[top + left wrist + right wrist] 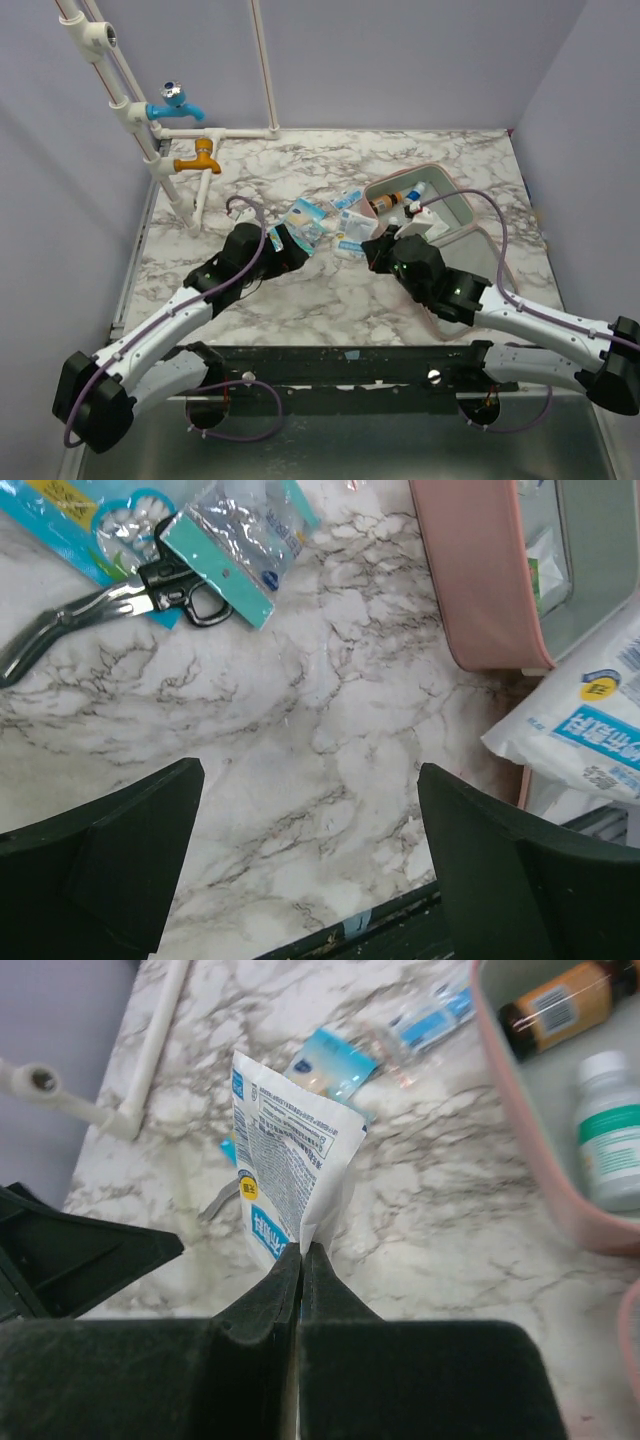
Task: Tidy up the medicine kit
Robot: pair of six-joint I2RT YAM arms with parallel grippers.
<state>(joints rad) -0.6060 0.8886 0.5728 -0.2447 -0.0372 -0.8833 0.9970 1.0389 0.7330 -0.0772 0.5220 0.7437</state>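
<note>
**Top view.** The medicine kit point(445, 208) lies open on the marble-patterned table point(330, 300), at 2 o'clock from the table's centre. A brown bottle point(386, 203) is already inside it. Loose packets point(305, 218) lie outside the kit, near 12 o'clock. The right gripper point(372, 247) is at the kit's near-left corner and holds a white-and-blue sachet point(350, 245). The left gripper point(290, 240) is at 8 to 9 o'clock, beside the packets. Judgement: the task is partly done. The packets and the held sachet remain to be loaded, and the kit remains to be closed. The room has plain pale lavender walls point(400, 60). White pipes point(130, 105) carry a blue tap point(175, 103) and an orange tap point(200, 158) at 10 to 11 o'clock.

**Left wrist view.** The left gripper's fingers stand apart with only bare marble between them. A metal tool point(110, 602) with black handles lies at 10 o'clock, partly on a teal packet point(235, 545). The kit's pink wall is at 1 o'clock.

**Right wrist view.** The right gripper's jaws are together, clamped on the sachet's lower edge, and the sachet stands upright. The kit is at 2 to 3 o'clock. A white bottle point(610, 1130) with a green label lies in it, near the brown bottle but apart from it.
</note>
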